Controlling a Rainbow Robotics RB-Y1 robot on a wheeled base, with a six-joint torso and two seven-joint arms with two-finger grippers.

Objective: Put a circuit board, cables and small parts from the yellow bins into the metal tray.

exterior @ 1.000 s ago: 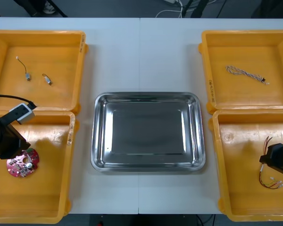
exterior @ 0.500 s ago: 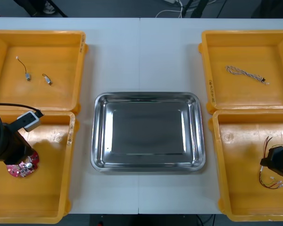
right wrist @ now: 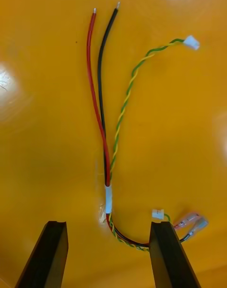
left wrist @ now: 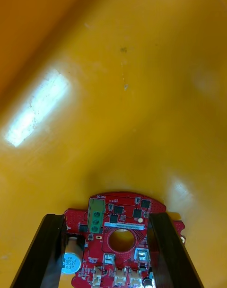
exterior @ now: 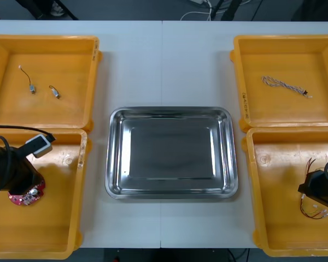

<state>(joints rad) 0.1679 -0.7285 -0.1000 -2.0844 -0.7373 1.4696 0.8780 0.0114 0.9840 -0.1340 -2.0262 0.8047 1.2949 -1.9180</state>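
Straddling the round red circuit board (left wrist: 124,211), the left gripper (left wrist: 106,218) holds its fingers spread apart, one at each side of the board. The left wrist view makes that plain, while from the front the arm hides all but the board's near edge in the near left yellow bin (exterior: 54,229). A second ago most of the board lay uncovered. Small metal parts (exterior: 31,87) lie in the far left bin (exterior: 71,54). The metal tray (exterior: 169,111) sits bare between the bins. A twisted blue and white cable (exterior: 284,84) rests in the far right bin (exterior: 273,54). The right gripper (right wrist: 109,223), fingers likewise apart, hangs over the red and yellow cable (right wrist: 108,174) in the near right bin (exterior: 279,218), with the cable's curled end between its fingers.
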